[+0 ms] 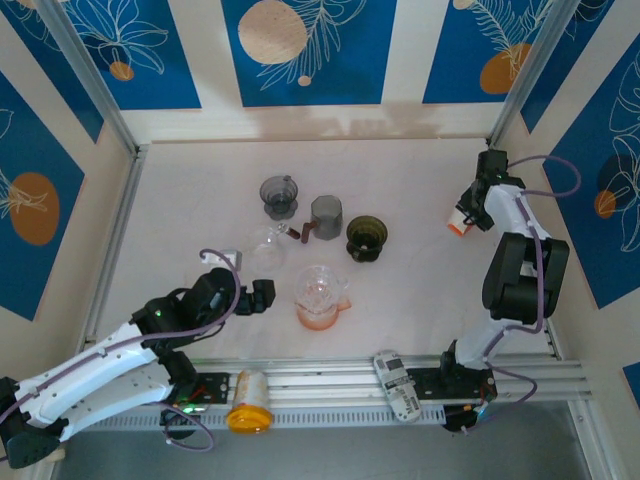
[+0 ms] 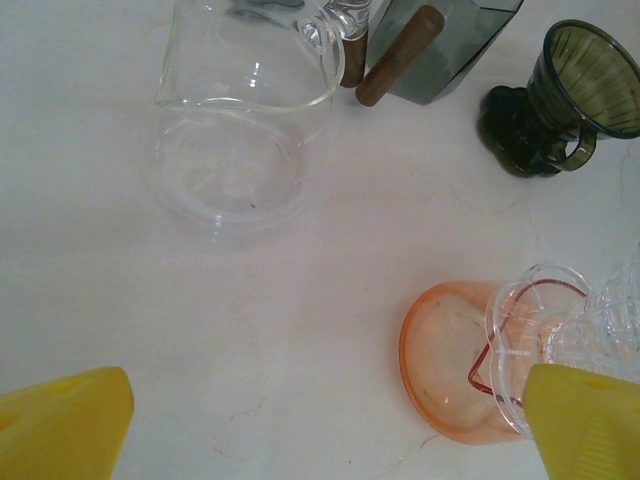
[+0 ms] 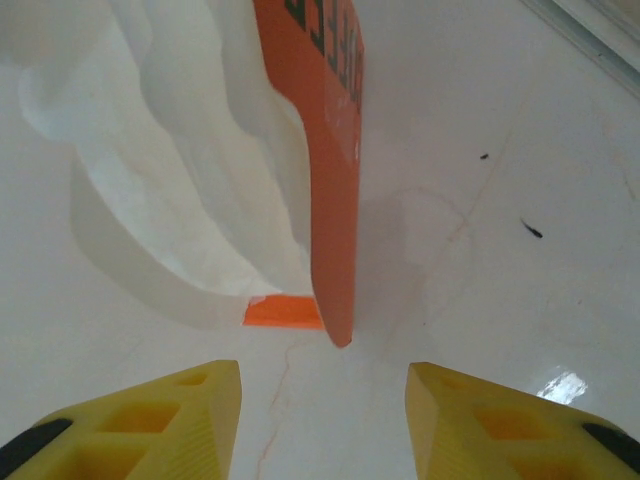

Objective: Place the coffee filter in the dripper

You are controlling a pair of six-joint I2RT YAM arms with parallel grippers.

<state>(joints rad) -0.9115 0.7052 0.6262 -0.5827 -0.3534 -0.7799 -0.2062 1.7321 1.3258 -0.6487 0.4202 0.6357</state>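
the right gripper (image 3: 320, 390) is being held low over the table (image 3: 480, 260), its yellow fingers (image 3: 150, 415) about half open with nothing between them, and it is being pointed at the near end of the orange holder (image 3: 330, 170). the coffee filters (image 3: 180, 170), a white pleated stack, are being propped against that holder's left face, just ahead of the open jaws and not yet touched. this is being read as a set-up for a pinch. the gap is being centred on the holder's edge rather than on the paper, so a small shift toward the stack is probably being called for before any closing.

the side rail (image 3: 590, 25) is being seen close by on the right, so room is being squeezed there. in the overhead view the open stretch is being offered to the left, bare surface between the holder and the cluster of vessels.

across that stretch, the left gripper (image 2: 325, 400) is being held parted and empty too, near the clear dripper (image 2: 530, 330) on its orange base (image 2: 440, 360), perhaps to steady it. beyond, a glass server (image 2: 245, 130), a grey cup (image 2: 440, 50) and a dark dripper (image 2: 570, 90) are being left crowded together, so any carry is best being brought in from the right.
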